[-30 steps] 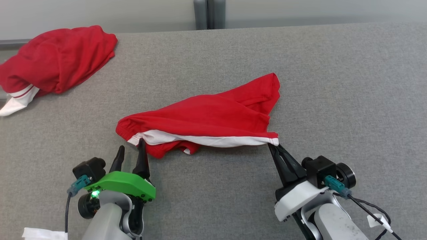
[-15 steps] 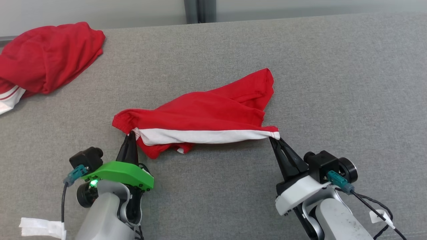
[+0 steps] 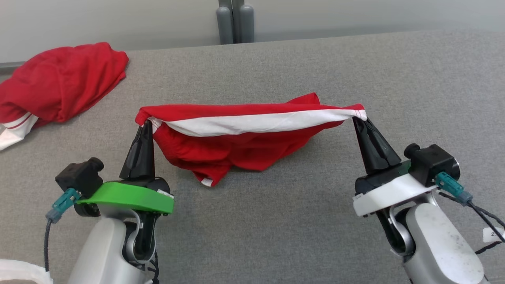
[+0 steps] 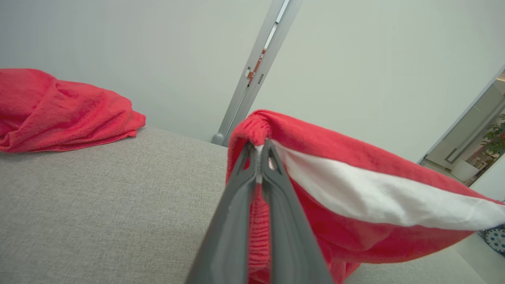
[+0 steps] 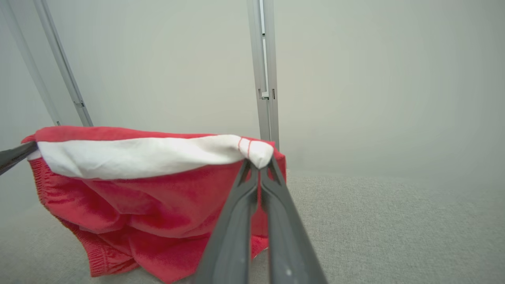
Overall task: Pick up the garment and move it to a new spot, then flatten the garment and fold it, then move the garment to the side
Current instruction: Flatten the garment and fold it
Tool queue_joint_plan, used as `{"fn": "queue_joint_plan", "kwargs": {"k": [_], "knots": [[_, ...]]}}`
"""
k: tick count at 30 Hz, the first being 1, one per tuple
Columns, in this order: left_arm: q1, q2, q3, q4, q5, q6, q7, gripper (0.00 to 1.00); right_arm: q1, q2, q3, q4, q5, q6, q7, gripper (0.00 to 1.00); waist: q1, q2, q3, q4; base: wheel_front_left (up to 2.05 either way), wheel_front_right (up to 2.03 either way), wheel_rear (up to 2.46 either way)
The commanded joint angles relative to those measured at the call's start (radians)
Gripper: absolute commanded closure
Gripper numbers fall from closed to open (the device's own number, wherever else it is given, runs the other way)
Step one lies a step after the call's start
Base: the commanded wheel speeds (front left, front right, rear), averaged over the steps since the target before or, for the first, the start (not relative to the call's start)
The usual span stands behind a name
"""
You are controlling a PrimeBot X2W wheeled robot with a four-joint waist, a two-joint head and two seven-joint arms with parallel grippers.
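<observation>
A: Quick, left gripper (image 3: 146, 123); what's it doing?
B: Clamped; both dark fingers pressed together on the left end of the garment (image 3: 236, 152), at the corner where red cloth meets the white band (image 3: 256, 123); the left wrist view shows fabric pinched between the tips.
A: Right gripper (image 3: 356, 119)?
B: Same; squeezed together on the opposite end, the band's white tip sitting on top of the fingertips (thin red stitch lines show there in the right wrist view).
A: So where's the garment against the two?
B: Strung between them; white band stretched nearly level from one gripper to the other, slight dip in the middle; the red body hangs below that line, bunched and wrinkled; lowest folds reach down to the grey table (image 3: 276, 225); resting on it or just brushing it, cannot tell.
A: Gripper height?
B: Both raised off the table, fingers pointing forward, about level; well apart, the garment's full width between them.
A: Anything else?
B: Second red cloth (image 3: 67, 79) heaped at the table's far left, white edge with a red stripe at its left; well apart from the held garment; grey post (image 3: 234, 19) behind the table's far edge, against a pale wall.
</observation>
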State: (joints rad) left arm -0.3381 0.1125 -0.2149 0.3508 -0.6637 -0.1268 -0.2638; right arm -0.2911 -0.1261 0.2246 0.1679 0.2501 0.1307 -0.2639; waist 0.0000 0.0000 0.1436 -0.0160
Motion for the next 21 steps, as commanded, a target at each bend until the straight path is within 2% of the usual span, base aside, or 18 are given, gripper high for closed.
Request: {"fn": "queue_joint_plan", "kwargs": {"k": [1,9,14,18,21], "knots": [[0.020,0.025,-0.012,-0.049,-0.011,-0.004,0.007,1.00,-0.008,-0.026,0.004,-0.024,0.018,0.000,0.006,1.00,0.0000,0.0000,-0.031,-0.004,0.00,0.00,0.00],[0.072,0.133,-0.020,-0.383,-0.103,-0.004,0.095,1.00,0.001,-0.122,-0.037,-0.242,0.108,0.000,0.091,1.00,0.0000,0.0000,-0.107,-0.025,0.00,0.00,0.00],[0.042,0.197,0.004,-0.582,-0.118,0.026,0.185,1.00,-0.003,-0.153,-0.089,-0.405,0.122,0.000,0.163,1.00,0.0000,0.0000,-0.136,-0.045,0.00,0.00,0.00],[-0.014,0.228,0.018,-0.685,-0.130,0.051,0.261,1.00,-0.022,-0.172,-0.124,-0.507,0.124,0.000,0.227,1.00,0.0000,0.0000,-0.139,-0.054,0.00,0.00,0.00],[-0.069,0.243,0.024,-0.707,-0.133,0.067,0.302,1.00,-0.038,-0.176,-0.138,-0.547,0.131,0.000,0.267,1.00,0.0000,0.0000,-0.125,-0.059,0.00,0.00,0.00]]}}
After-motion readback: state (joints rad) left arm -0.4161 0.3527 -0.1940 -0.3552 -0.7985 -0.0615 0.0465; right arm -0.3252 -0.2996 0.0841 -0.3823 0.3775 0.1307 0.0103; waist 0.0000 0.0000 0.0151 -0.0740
